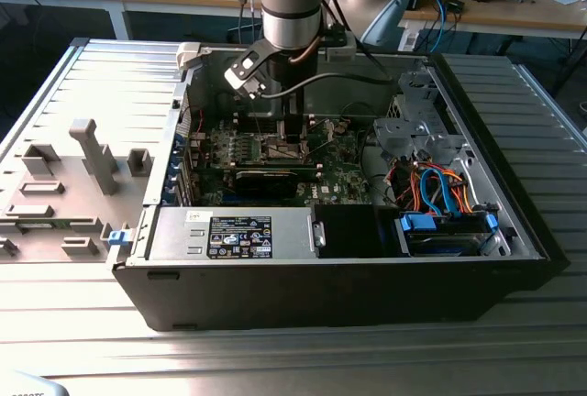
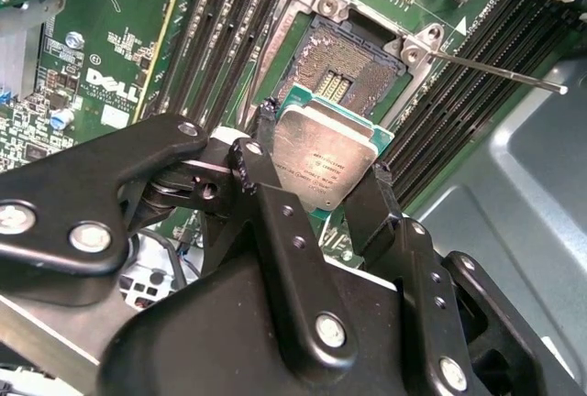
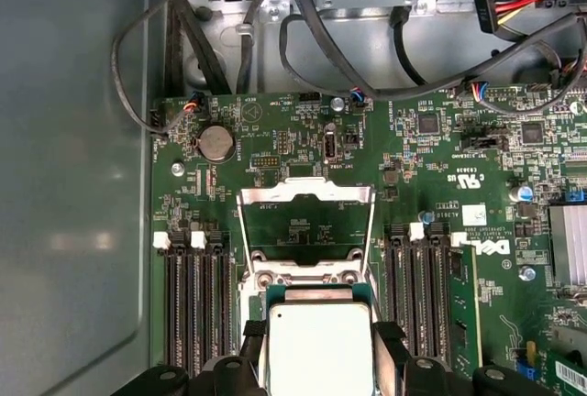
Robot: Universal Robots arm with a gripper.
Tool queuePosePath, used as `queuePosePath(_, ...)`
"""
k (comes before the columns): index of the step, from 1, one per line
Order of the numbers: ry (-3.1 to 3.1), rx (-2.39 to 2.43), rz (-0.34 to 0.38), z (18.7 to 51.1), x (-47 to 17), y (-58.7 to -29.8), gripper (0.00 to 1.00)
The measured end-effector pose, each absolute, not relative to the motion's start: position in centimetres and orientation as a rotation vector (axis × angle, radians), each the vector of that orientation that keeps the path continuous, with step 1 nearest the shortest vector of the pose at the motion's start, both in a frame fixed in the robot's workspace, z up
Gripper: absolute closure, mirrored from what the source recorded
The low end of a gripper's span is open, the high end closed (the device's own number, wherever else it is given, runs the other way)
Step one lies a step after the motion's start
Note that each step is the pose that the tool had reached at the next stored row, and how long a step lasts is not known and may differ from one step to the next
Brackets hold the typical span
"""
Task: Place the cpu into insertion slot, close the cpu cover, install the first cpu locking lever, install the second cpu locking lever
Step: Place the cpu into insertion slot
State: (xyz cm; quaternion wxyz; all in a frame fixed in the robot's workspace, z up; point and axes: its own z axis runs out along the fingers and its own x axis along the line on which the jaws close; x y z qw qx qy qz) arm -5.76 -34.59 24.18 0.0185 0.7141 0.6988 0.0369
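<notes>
My gripper (image 2: 321, 165) is shut on the cpu (image 2: 323, 159), a flat square chip with a pale silvery top on a green edge. Its black fingers (image 2: 261, 135) press two opposite sides of the chip. In the second wrist view the chip hangs just over the near edge of the open insertion slot (image 2: 347, 68), whose gold contacts show. In the first wrist view the cpu (image 3: 319, 346) sits between the fingers (image 3: 387, 339), and the cpu cover (image 3: 307, 193) stands raised open behind it. A thin locking lever (image 2: 495, 71) sticks out sideways. In the exterior view the arm reaches down into the case, with the gripper (image 1: 280, 135) over the motherboard.
Black memory slots (image 3: 193, 295) flank the socket on both sides. Cables (image 3: 303, 38) hang above the board near the case wall. The power supply (image 1: 234, 236) and drive cage (image 1: 449, 231) line the open case's front. A grey fixture plate (image 1: 73, 176) lies at the exterior view's left.
</notes>
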Motion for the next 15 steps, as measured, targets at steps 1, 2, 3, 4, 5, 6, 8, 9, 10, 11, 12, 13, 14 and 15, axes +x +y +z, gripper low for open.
queuePosePath(1, 2.170, 2.218, 0.115, 24.16, -5.78, -34.59, 0.46)
queuePosePath(2, 2.170, 2.218, 0.115, 24.15, -5.80, -34.59, 0.46)
queuePosePath(3, 2.170, 2.218, 0.115, 24.14, -5.81, -34.59, 0.46)
queuePosePath(4, 2.170, 2.218, 0.115, 24.13, -5.81, -34.58, 0.46)
queuePosePath(5, 2.170, 2.218, 0.115, 24.12, -5.82, -34.59, 0.46)
queuePosePath(6, 2.170, 2.218, 0.115, 24.09, -5.84, -34.58, 0.46)
queuePosePath(8, 2.170, 2.218, 0.115, 24.07, -5.86, -34.59, 0.46)
queuePosePath(9, 2.170, 2.218, 0.115, 24.05, -5.88, -34.59, 0.46)
queuePosePath(10, 2.170, 2.218, 0.115, 24.03, -5.91, -34.59, 0.46)
queuePosePath(11, 2.170, 2.218, 0.115, 24.02, -5.93, -34.59, 0.46)
queuePosePath(12, 2.170, 2.218, 0.115, 24.01, -5.93, -34.58, 0.46)
queuePosePath(13, 2.170, 2.218, 0.115, 23.99, -5.95, -34.58, 0.46)
queuePosePath(14, 2.170, 2.218, 0.115, 23.98, -5.95, -34.58, 0.46)
queuePosePath(15, 2.170, 2.218, 0.115, 23.96, -5.97, -34.58, 0.46)
